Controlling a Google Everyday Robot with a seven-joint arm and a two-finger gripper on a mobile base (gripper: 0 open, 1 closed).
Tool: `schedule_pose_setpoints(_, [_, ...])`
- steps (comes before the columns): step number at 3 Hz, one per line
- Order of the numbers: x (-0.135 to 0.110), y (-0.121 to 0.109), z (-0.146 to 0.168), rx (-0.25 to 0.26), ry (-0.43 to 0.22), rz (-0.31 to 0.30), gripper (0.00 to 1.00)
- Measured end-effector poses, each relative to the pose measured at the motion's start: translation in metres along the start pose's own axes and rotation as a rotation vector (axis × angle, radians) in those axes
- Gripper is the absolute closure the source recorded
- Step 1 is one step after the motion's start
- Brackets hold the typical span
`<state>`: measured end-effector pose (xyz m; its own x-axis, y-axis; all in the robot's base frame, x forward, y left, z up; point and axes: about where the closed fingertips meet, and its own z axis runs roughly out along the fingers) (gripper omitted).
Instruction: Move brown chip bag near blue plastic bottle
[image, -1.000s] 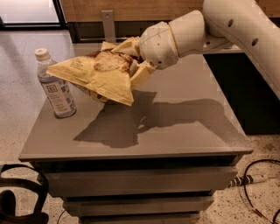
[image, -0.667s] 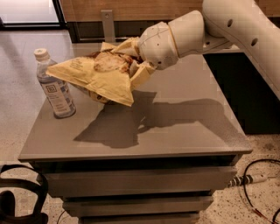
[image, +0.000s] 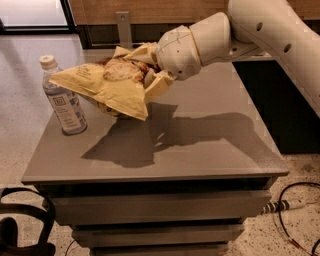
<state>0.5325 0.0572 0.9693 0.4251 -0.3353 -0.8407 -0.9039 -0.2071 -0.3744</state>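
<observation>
The brown chip bag (image: 107, 85), pale yellow and crinkled with a brown picture panel, hangs above the left part of the grey table (image: 200, 145). My gripper (image: 152, 75) is opening at the bag's right end and holds it off the surface, with the white arm reaching in from the upper right. The blue plastic bottle (image: 62, 97) stands upright near the table's left edge, with a white cap and a white-and-blue label. The bag's left tip reaches just over the bottle's shoulder. The bag casts a shadow on the table below it.
The table is a grey cabinet with drawers (image: 160, 210) below. A wooden wall panel and a dark recess lie behind it. Black cables (image: 295, 210) lie on the speckled floor at the right, and a dark object (image: 20, 230) sits at the lower left.
</observation>
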Motion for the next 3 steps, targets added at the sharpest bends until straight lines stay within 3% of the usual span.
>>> schedule_pose_setpoints(1, [-0.0010,0.0004,0.0021,-0.004,-0.002,-0.001,0.13])
schedule_pose_setpoints(2, [-0.0019,0.0007,0.0041,-0.007,-0.003,-0.002,0.00])
schedule_pose_setpoints(3, [-0.0019,0.0007,0.0042,-0.008,-0.003,-0.003,0.00])
